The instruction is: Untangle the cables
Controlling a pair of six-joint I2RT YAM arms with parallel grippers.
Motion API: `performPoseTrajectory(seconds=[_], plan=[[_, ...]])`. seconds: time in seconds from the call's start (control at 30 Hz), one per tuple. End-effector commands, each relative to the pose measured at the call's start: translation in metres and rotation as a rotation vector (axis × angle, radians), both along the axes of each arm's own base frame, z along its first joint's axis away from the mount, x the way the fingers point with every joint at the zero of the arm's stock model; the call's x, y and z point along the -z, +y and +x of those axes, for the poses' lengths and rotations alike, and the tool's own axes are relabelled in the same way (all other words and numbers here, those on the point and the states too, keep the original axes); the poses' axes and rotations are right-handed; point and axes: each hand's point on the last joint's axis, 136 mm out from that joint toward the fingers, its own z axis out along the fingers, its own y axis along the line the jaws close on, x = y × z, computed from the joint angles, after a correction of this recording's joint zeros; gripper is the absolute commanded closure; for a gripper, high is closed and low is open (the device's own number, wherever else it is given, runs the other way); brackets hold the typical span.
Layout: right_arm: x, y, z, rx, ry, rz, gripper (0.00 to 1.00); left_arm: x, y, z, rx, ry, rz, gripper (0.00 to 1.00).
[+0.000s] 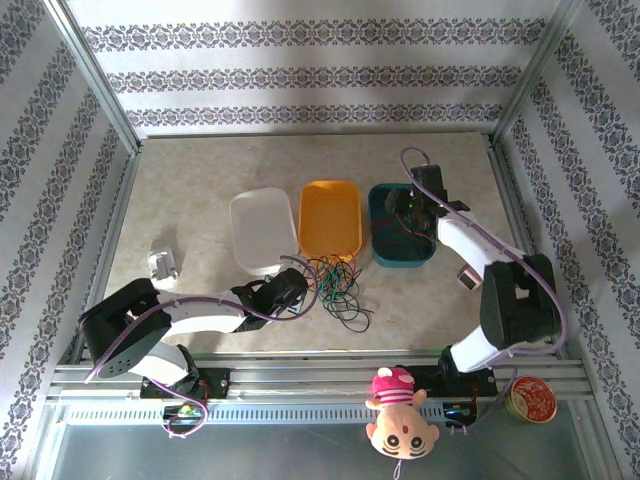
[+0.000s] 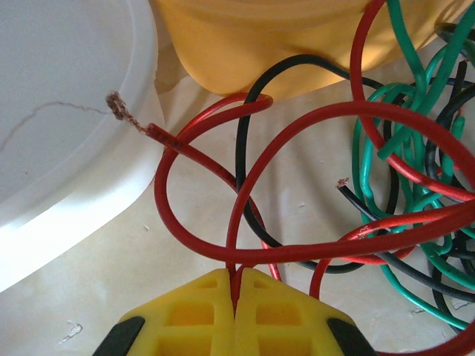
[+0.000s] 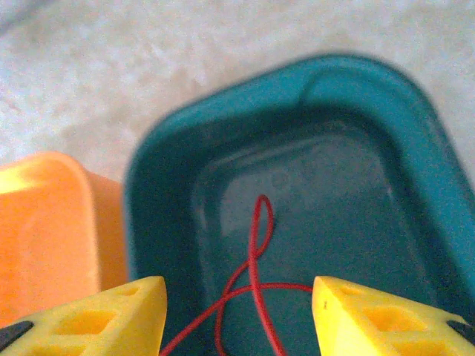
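Note:
A tangle of thin red, green and black cables (image 1: 337, 285) lies on the table in front of the orange bin (image 1: 331, 215). My left gripper (image 1: 298, 292) sits at the tangle's left edge. In the left wrist view its yellow fingers (image 2: 200, 315) are shut on a red cable (image 2: 236, 259), whose loops (image 2: 297, 111) cross a black cable (image 2: 241, 141) and green cables (image 2: 415, 96). My right gripper (image 1: 412, 212) hovers over the teal bin (image 1: 425, 258), jaws wide open (image 3: 237, 315). A separate red cable (image 3: 256, 245) lies loose on the bin floor (image 3: 349, 215) below them.
A white bin (image 1: 263, 230) stands left of the orange one. A small white object (image 1: 163, 265) lies at the left, and a small cylinder (image 1: 467, 278) right of the teal bin. A plush toy (image 1: 398, 410) and a tin (image 1: 530, 400) sit on the front rail.

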Motion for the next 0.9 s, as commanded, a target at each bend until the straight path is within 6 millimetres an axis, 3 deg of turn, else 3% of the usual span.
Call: performPoseTrajectory(seconds=[0.0, 0.33, 0.53, 0.87], plan=[[-0.008, 0.002, -0.016, -0.051, -0.002, -0.054, 0.45, -0.001, -0.008, -0.005, 0.044, 0.002, 0.024, 1.0], [0.013, 0.063, -0.052, -0.251, 0.108, 0.182, 0.45, 0.004, -0.01, -0.004, 0.046, 0.011, 0.035, 1.0], [0.03, 0.064, -0.053, -0.202, 0.147, 0.2, 0.46, 0.003, -0.01, -0.005, 0.047, 0.008, 0.038, 1.0], [0.039, 0.058, -0.026, -0.126, 0.159, 0.265, 0.5, 0.004, -0.009, -0.007, 0.045, 0.011, 0.048, 1.0]])
